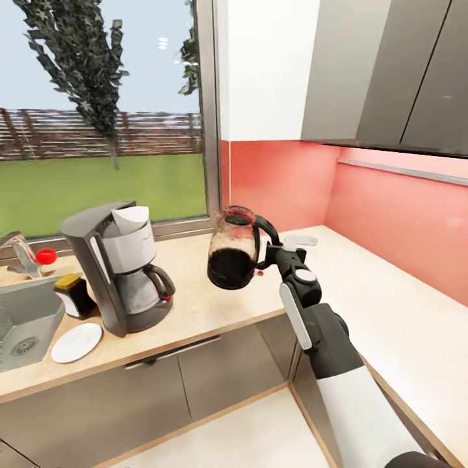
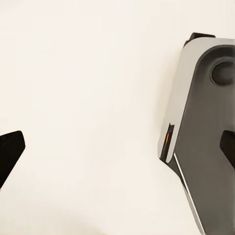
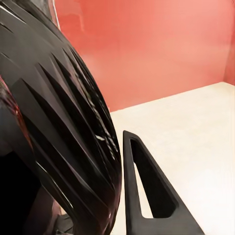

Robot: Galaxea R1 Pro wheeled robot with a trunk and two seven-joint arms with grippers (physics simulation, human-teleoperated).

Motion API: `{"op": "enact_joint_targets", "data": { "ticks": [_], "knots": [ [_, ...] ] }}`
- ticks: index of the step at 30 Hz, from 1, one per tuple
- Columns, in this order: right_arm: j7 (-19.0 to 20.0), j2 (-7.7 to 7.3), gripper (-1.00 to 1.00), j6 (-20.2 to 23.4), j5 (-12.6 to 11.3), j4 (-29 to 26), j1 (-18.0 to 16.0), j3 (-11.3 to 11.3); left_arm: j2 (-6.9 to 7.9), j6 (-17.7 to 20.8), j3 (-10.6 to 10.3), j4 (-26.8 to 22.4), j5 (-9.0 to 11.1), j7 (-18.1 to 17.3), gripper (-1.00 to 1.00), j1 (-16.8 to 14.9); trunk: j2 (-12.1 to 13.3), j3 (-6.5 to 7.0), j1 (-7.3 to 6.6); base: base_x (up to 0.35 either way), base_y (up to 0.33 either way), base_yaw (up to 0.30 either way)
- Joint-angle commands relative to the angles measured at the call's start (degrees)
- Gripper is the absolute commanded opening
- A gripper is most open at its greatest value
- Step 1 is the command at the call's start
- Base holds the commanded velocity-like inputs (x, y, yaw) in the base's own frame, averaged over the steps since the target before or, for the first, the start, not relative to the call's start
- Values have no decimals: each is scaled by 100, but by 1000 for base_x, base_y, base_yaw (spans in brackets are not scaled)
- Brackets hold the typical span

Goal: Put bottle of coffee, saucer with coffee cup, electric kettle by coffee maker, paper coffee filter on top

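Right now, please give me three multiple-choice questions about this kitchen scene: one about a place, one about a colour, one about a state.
1. Where is the round white saucer?
A. on the beige countertop, in front of the grey and black coffee maker
B. inside the sink
C. on the floor

2. What colour is the wall behind the counter?
A. green
B. coral red
C. blue

3. In what state is the glass kettle with dark contents?
A. lying on its side
B. standing on the saucer
C. held above the counter by the right end effector

Answers: 1 A, the saucer lies by the machine's base; 2 B, the backsplash is coral red; 3 C, the end effector grips its handle.
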Motion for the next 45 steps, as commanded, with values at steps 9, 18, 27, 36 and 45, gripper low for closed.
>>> {"op": "enact_joint_targets", "data": {
  "ticks": [9, 18, 27, 36, 45],
  "knots": [
    [-55, -4, -100, 15, -54, -89, -5, 8, -7, -15, 21, 8, -15, 9, 100, 0, -11, -12, 3, 114, -5, 256],
    [-57, -42, -100, 15, -37, -48, -3, 6, -9, -15, 19, 13, -15, 9, 100, 0, -11, -12, 3, 259, -79, 167],
    [-64, -82, -100, 7, -34, -35, 4, 8, -21, -16, 16, 77, -15, 9, 100, 0, -11, -22, 3, 128, -38, 56],
    [-63, -83, -100, 15, -24, -20, 4, 8, -27, -24, 21, 80, -15, 9, 100, 0, -11, -61, 3, 21, -7, 233],
    [-18, -182, -100, -28, -54, 53, 18, 67, -35, -27, 34, 79, -15, 9, 100, 15, -11, -72, 3, 78, 0, 57]
  ]
}}
